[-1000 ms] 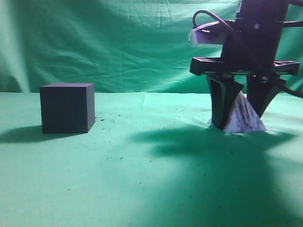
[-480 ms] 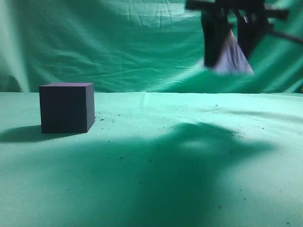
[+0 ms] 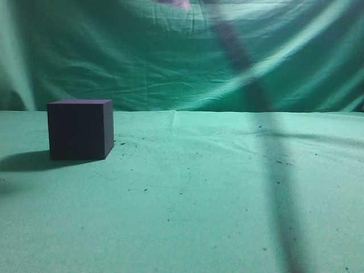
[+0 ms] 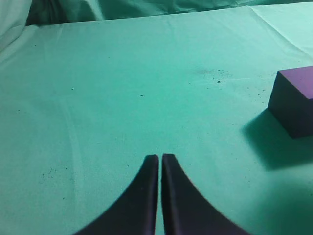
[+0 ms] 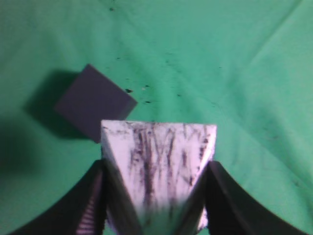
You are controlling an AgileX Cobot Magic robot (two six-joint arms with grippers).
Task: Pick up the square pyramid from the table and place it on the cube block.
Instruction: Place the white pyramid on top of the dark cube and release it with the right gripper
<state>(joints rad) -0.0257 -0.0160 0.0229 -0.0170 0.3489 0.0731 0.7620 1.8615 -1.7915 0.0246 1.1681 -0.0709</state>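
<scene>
Green-clothed table carries the cube, while the right gripper, clamped on the pyramid, holds it high above; the left gripper fingers are pressed together, empty.

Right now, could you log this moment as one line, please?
right gripper: holds square pyramid aloft | cube block: bare on table | left gripper: shut, idle

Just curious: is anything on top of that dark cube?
No. The cube block has a bare top; the square pyramid is held above the table by the right gripper.
</scene>
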